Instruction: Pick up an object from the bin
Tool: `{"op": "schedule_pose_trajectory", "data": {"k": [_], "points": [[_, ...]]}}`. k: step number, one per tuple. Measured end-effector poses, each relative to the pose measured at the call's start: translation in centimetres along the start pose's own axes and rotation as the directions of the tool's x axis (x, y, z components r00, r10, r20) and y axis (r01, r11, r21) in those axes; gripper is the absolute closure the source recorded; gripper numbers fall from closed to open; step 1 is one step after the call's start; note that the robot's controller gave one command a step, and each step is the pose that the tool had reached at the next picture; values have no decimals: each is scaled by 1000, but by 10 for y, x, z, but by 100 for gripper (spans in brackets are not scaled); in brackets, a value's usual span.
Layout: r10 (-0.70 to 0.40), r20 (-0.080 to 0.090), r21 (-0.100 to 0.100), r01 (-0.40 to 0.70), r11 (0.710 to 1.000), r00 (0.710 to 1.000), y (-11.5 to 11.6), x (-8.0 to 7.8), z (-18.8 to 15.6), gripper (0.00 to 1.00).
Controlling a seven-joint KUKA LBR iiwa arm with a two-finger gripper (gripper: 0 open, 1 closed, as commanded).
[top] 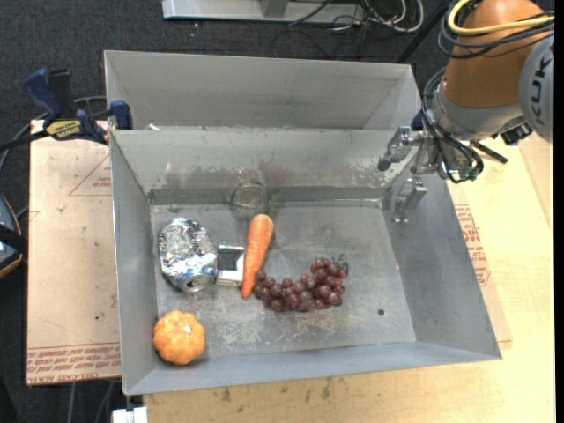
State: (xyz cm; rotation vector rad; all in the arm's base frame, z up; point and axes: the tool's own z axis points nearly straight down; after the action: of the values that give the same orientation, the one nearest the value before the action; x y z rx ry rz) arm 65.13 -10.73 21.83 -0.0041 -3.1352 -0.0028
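My gripper (395,188) hangs at the bin's back right corner, close to the right wall, its two metal fingers spread apart with nothing between them. No loose thing lies under it. The nearest things are a bunch of dark red grapes (304,287) on the floor to its lower left and an orange carrot (256,254) lying lengthwise left of the grapes. A clear round cup (249,198) stands against the back wall, just above the carrot's top end.
A crumpled silver foil can (187,254) lies at the left, with a small black-and-white square piece (229,265) between it and the carrot. An orange round fruit (179,337) sits in the front left corner. Bare floor stretches under and in front of the gripper.
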Motion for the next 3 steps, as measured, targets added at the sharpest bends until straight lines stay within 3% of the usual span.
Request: {"op": "schedule_pose_trajectory", "data": {"k": [1,2,3], "points": [[-2,8,1,2,1000,1000,0,-2,-5,0],[-148,9,3,148,989,989,28,16,42,0],[-183,7,1,183,983,983,100,33,59,0]]}}
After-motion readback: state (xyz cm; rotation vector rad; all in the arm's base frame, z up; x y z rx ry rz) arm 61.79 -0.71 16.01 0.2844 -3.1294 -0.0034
